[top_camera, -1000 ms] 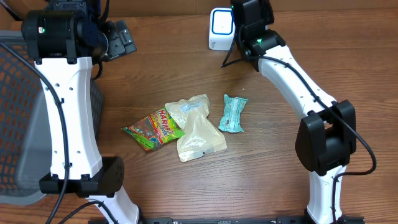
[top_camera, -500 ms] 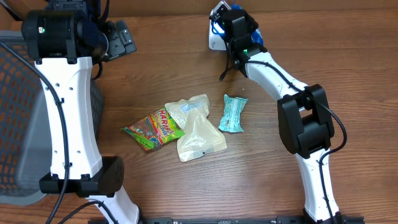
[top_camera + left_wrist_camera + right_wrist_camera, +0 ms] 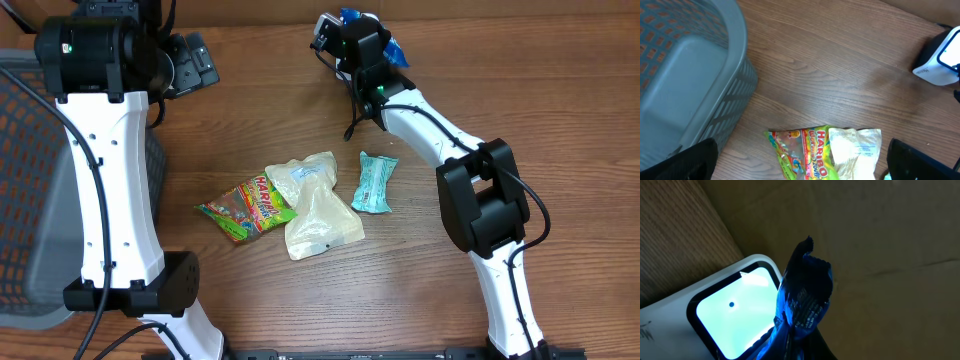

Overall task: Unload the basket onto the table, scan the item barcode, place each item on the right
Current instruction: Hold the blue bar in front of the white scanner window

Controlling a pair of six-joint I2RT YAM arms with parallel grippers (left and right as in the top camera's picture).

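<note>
Left gripper: jaws spread wide and empty, parked at the table's far left corner, well apart from the scanner.
Basket: grey mesh, at the left edge beside the left arm.
Haribo bag: flat on the wood at mid-table, its right end tucked under the pale pouch.
Teal packet: just right of the pouch, long axis running away from the robot; untouched.
Right gripper: clamped on the blue packet, up at the far edge over the scanner.
Scanner: white body with a lit window facing the wrist camera, lying left of the packet.
Packet axis: rises upright out of the fingers, its crimped end on top, its lower part overlapping the window's right edge.
Barcode: not legible on the dark wrapper.
Nearer arm: right, by far.
Judgement: a turn or small shift leftward should bring the wrapper's face squarely across the window.
</note>
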